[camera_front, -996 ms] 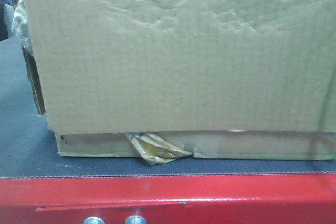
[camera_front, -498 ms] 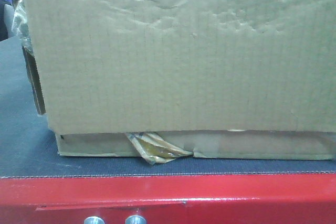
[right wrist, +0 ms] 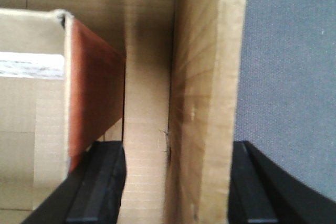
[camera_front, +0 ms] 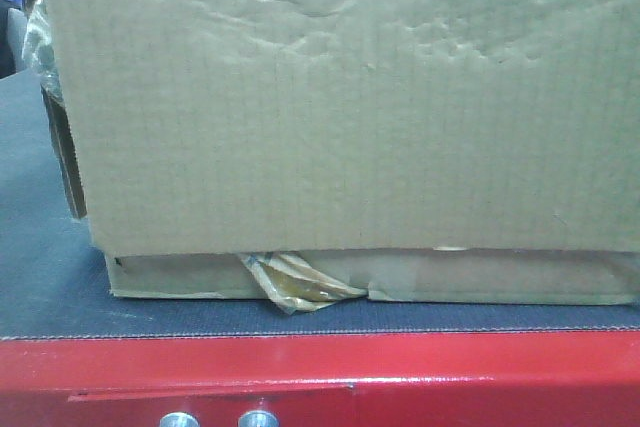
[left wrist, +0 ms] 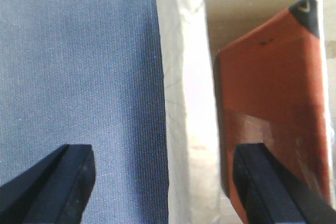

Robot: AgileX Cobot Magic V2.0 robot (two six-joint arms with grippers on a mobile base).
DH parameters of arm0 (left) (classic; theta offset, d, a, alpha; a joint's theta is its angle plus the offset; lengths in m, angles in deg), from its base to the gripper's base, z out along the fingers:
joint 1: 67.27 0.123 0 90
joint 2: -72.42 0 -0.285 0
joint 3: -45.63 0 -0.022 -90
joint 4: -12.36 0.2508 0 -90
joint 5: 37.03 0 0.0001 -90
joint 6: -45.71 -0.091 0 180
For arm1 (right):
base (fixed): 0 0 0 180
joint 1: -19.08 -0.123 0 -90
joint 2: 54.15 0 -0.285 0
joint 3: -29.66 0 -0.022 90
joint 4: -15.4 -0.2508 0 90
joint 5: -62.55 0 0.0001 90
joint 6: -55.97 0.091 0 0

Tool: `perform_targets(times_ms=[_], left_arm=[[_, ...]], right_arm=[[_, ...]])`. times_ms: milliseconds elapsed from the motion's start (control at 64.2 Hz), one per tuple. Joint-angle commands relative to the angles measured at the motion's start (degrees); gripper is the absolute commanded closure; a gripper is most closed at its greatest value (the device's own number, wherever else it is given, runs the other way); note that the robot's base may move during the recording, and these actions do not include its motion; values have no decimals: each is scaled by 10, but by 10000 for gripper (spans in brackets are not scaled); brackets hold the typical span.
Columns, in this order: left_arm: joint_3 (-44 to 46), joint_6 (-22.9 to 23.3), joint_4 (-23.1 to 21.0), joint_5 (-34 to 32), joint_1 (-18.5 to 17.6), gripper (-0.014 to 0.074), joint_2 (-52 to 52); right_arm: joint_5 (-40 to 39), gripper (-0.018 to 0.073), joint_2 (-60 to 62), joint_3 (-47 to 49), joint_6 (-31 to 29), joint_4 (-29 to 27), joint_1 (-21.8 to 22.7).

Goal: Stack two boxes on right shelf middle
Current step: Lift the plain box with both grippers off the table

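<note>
Stacking looks done, sort of: the large box (camera_front: 340,107) is seen sitting on what looks like the flatter box (camera_front: 480,277) on the grey-matted worktop (camera_front: 40,247), filling the front view, but no shelf is seen, so the move there is reckoned to be left. The large box is laid long axis left-to-right across the frame, open top up. Its left wall is straddled by the released left claw (left wrist: 165,156), its right wall by the right claw (right wrist: 176,153), where pinching or not can't be told.

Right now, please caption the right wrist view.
Open right gripper straddling a cardboard box wall, grey mat beside.
</note>
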Motion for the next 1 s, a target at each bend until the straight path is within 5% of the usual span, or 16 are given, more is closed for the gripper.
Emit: perform_targets(times_ms=[0,981], left_arm=[[0,1,1,-2,2,155,3],[0,1,1,-2,2,155,3]], right_arm=[[-2,252,2,-2,-1,3,10],[-2,266,15,-2,-8,6,11]])
